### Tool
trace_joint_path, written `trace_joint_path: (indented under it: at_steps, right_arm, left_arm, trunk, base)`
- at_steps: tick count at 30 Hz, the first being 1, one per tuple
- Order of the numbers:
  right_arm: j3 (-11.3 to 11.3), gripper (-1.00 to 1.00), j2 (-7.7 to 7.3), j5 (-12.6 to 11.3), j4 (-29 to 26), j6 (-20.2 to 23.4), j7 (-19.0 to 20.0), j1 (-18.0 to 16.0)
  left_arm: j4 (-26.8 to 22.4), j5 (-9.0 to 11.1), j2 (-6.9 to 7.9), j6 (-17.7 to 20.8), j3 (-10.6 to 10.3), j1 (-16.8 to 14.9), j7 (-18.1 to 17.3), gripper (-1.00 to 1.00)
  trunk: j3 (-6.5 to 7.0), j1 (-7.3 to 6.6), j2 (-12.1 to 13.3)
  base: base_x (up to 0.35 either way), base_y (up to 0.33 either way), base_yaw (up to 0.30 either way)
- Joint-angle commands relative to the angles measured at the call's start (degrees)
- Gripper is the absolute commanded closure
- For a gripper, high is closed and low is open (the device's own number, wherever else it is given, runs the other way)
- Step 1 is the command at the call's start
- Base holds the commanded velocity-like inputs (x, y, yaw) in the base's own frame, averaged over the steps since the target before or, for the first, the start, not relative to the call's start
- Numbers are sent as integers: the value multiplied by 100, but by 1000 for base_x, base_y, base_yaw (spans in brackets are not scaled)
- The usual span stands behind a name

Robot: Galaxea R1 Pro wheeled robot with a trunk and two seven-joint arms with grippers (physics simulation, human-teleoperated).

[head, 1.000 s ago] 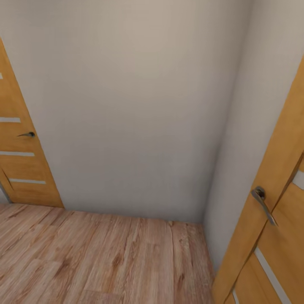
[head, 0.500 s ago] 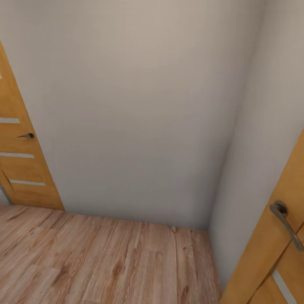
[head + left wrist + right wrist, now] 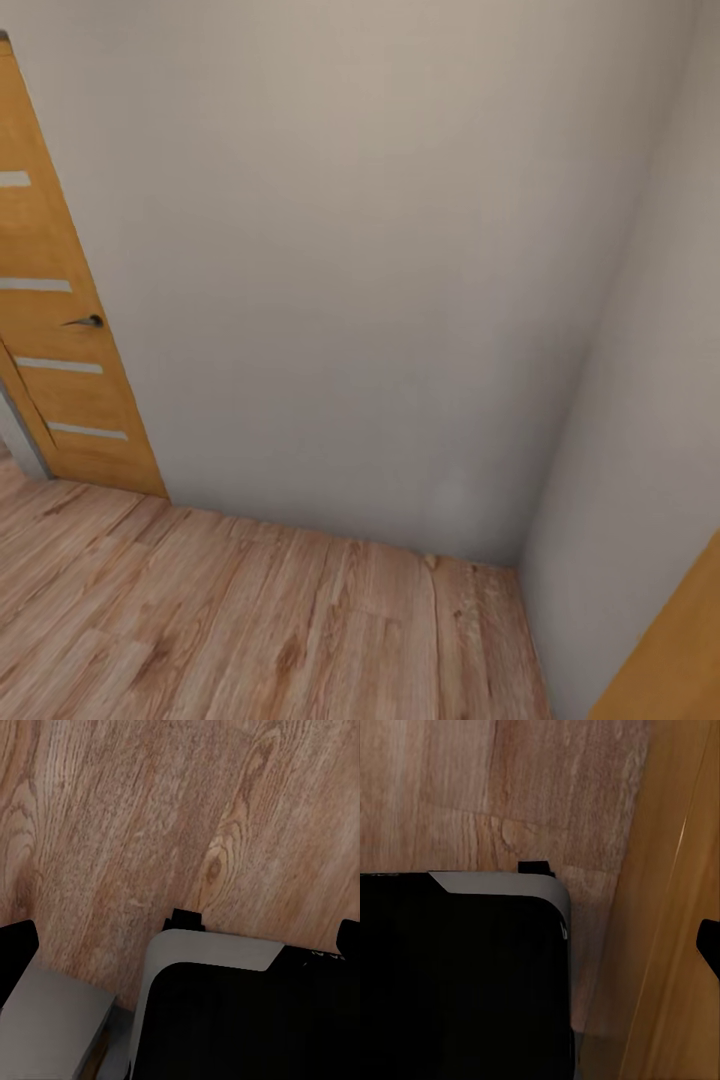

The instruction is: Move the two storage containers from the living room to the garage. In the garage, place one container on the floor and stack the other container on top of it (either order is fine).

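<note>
At hallway corner | we face pale wall (image 3: 380,250), wooden door (image 3: 60,330) at left | jaws: cannot tell | risk: base clips right door (image 3: 675,907) turning.

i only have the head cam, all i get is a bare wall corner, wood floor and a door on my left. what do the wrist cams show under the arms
Observer: The left wrist view looks straight down on light wood planks, with the robot's own black base and its grey top edge right below the arm.
Operator: ok and how tight am i on the right side
Observer: Tight. In the right wrist view an orange wooden door stands close alongside the base, with only a thin strip of floor between them.
</note>
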Motion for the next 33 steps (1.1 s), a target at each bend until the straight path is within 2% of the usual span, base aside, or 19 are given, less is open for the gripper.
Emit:
trace_joint_path:
  at_steps: [1,14,33]
  right_arm:
    - [28,-100,1,-32,16,-33,-7,-8]
    - [20,-100,11,-32,20,-39,-7,-8]
    - [19,-100,10,-32,17,-39,-7,-8]
  left_arm:
    - [3,45,0,-16,-48,-4,14,-100]
    - [3,45,-1,-16,-49,-4,14,-100]
    - [3,45,-7,-16,-51,-4,12,-100]
  trunk:
    - [-7,3,-4]
    - [-7,3,-4]
    - [-7,3,-4]
  base:
    - [207,0,3]
    - [207,0,24]
    - [211,0,258]
